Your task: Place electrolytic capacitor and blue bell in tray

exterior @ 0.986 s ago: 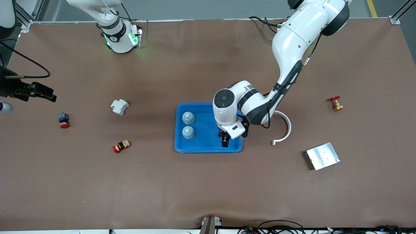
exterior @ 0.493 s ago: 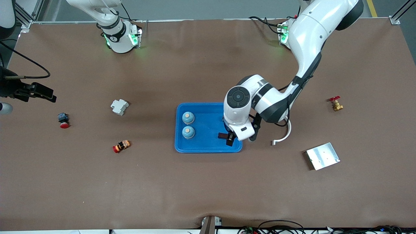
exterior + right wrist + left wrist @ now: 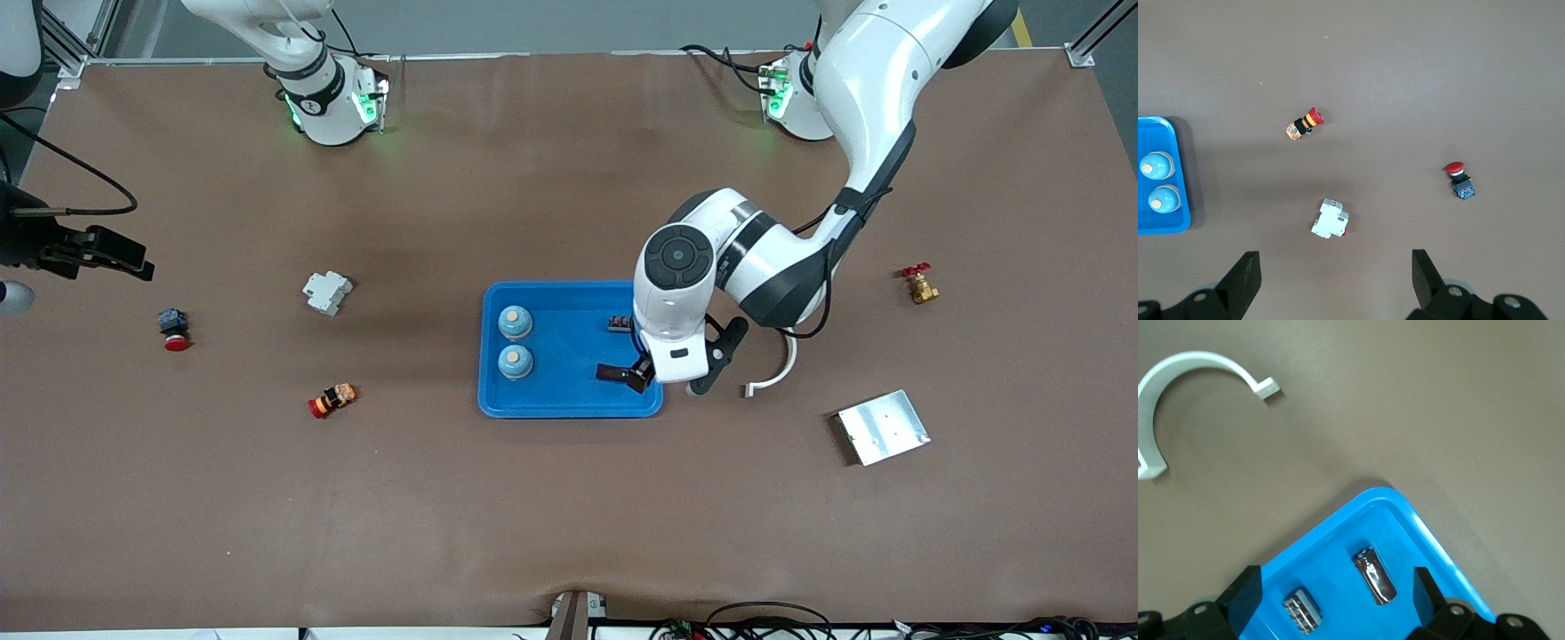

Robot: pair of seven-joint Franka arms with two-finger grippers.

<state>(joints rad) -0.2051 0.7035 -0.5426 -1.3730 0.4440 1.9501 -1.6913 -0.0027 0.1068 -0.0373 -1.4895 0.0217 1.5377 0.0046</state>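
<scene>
Both blue bells [image 3: 515,322] and the electrolytic capacitor [image 3: 1374,575] lie in the tray [image 3: 551,404], so the placing looks done and the left gripper [image 3: 642,372], jaws wide and empty over the tray's corner, need only clear off, while the right gripper [image 3: 1331,283] waits open above the tabletop.

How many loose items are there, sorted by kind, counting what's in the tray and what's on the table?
Blue bells: 2
Capacitors: 2
Red pushbuttons: 2
White breaker: 1
Brass valve: 1
White curved bracket: 1
Silver plate: 1
Total: 10
</scene>
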